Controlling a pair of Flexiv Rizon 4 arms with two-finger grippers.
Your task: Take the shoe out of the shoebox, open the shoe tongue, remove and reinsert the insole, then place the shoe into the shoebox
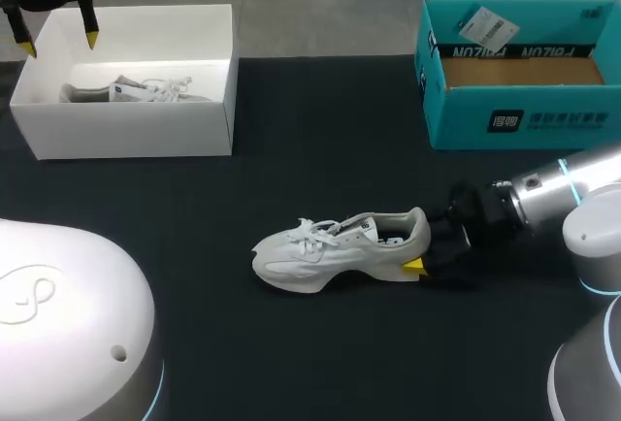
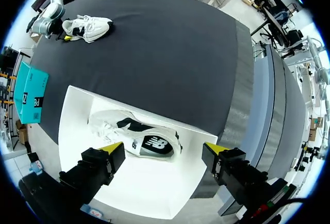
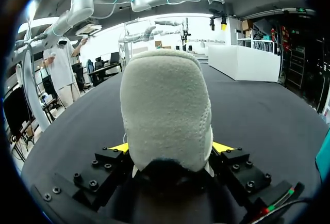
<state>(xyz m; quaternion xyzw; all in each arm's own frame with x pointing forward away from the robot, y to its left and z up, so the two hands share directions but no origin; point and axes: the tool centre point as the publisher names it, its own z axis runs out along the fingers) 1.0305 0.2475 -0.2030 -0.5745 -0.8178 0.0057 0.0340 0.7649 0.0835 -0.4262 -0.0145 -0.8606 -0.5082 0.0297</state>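
The shoe (image 3: 166,105) sits heel-clamped in right tool (image 3: 170,146); left tool (image 2: 164,147), apart, overlooks another shoe (image 2: 139,139) inside white box (image 2: 154,188).

Black, matte desk (image 1: 320,169) filling the head view from 9 o'clock across to 3 o'clock, straight far edge toward 12 o'clock. Dark cloth top finished along one side by a grey edge strip (image 2: 242,79). Evenly lit from overhead, shadows soft.
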